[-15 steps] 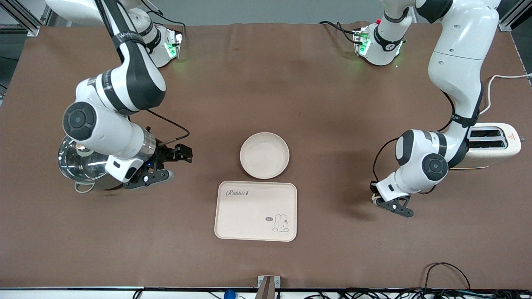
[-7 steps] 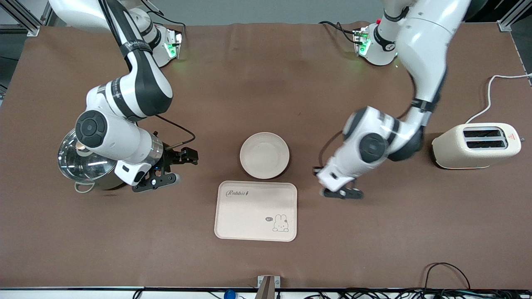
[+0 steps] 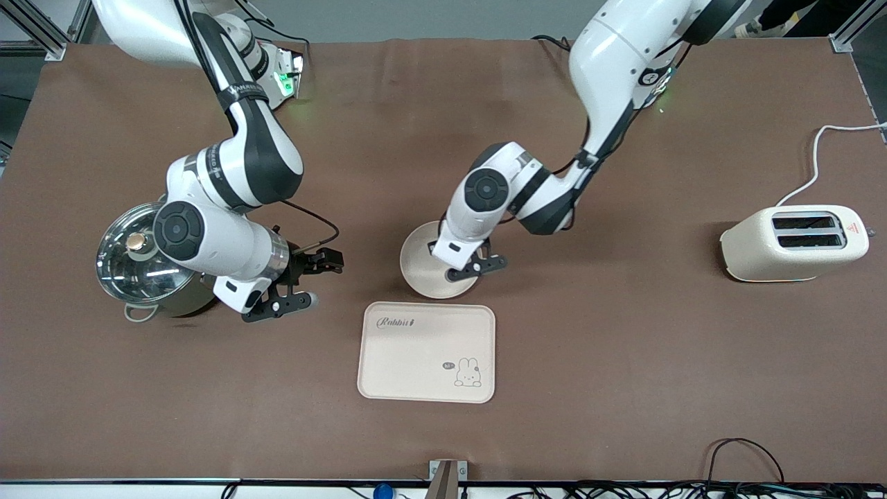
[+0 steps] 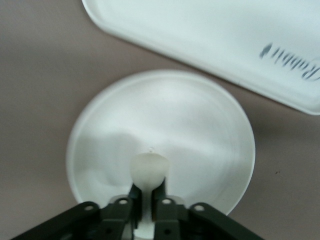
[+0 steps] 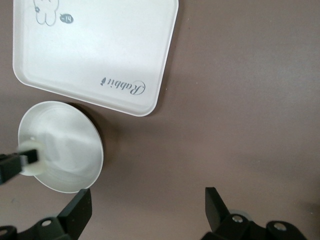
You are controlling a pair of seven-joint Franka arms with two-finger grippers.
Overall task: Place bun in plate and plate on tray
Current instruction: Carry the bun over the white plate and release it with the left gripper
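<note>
The round cream plate [image 3: 418, 270] sits mid-table, just farther from the front camera than the rectangular "Rabbit" tray [image 3: 416, 360]. My left gripper [image 3: 466, 269] hangs over the plate, shut on the small cream-white bun [image 4: 148, 169]. In the left wrist view the gripper [image 4: 148, 194] holds the bun above the plate [image 4: 200, 130], with the tray [image 4: 200, 30] alongside. My right gripper [image 3: 324, 281] is open and empty, over the table between the pot and the plate. The right wrist view shows its own gripper [image 5: 147, 206], the tray [image 5: 100, 50], the plate [image 5: 65, 150] and the held bun [image 5: 31, 161].
A steel pot with a glass lid [image 3: 142, 260] stands toward the right arm's end of the table, beside the right gripper. A cream toaster [image 3: 793, 242] with a white cord stands toward the left arm's end. Brown cloth covers the table.
My left arm has swung from beside the toaster to over the plate, carrying the bun. My right gripper has drifted a little from the pot toward the plate.
</note>
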